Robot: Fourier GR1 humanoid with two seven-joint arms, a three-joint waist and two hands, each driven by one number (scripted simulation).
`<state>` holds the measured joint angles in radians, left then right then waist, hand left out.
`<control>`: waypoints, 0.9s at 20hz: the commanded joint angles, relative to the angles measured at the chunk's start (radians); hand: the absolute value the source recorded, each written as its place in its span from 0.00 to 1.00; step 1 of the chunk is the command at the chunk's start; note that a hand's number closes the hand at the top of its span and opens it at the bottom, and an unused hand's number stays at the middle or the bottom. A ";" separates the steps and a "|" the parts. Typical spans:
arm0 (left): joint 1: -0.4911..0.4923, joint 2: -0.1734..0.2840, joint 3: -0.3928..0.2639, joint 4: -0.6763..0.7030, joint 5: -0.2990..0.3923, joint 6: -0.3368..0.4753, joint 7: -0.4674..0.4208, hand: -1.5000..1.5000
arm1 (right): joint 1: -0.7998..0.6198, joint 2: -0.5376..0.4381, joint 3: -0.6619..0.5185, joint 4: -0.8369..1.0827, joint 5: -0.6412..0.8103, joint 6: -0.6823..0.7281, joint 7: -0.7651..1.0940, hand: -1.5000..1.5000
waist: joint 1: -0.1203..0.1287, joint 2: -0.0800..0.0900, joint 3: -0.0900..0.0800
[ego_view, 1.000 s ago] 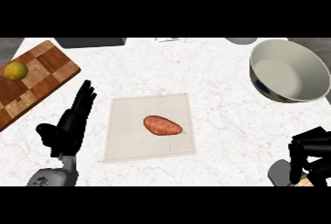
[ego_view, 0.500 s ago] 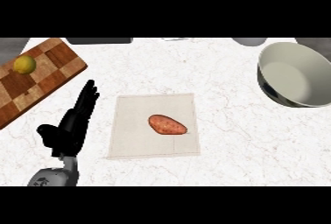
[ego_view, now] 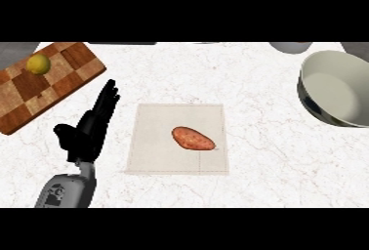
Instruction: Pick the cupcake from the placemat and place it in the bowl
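A reddish-brown oval food item point(ego_view: 193, 138), shaped like a sweet potato rather than a cupcake, lies in the middle of the pale beige placemat point(ego_view: 155, 146). The large grey metal bowl point(ego_view: 338, 88) stands at the right edge, partly cut off. My left hand point(ego_view: 90, 128) rests open just left of the placemat, fingers straight and pointing away, holding nothing. My right hand does not show in the head view.
A checkered wooden cutting board point(ego_view: 36, 88) lies at the far left with a yellow lemon point(ego_view: 38, 64) on it. A small grey dish point(ego_view: 291, 47) peeks in at the top right. The counter point(ego_view: 267, 166) is white marble.
The right hand, at the lower right corner one second ago, has left the view. The whole scene has shifted rightward in the picture; the left hand keeps its open pose.
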<state>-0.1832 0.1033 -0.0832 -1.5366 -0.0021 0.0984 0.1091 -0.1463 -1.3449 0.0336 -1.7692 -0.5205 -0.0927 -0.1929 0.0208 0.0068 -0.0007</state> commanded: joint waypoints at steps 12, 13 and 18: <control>-0.040 -0.038 -0.026 0.015 -0.028 0.005 0.006 0.50 | -0.399 0.356 0.232 0.702 0.504 0.006 -0.182 1.00 | 0.029 0.007 0.002; 0.017 -0.071 -0.050 0.019 -0.039 0.023 -0.031 0.50 | -0.459 0.371 0.244 0.740 0.545 -0.003 -0.176 1.00 | 0.038 0.008 0.001; 0.020 -0.020 -0.011 0.037 -0.025 -0.019 -0.070 0.50 | -0.575 0.489 0.247 1.050 0.630 0.009 -0.298 1.00 | 0.035 0.009 0.002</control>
<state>-0.1823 0.0737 -0.1040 -1.5163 -0.0278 0.0916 0.0786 -0.6329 -0.9411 0.2624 -0.9192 0.0273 -0.0788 -0.4117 0.0529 0.0146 0.0011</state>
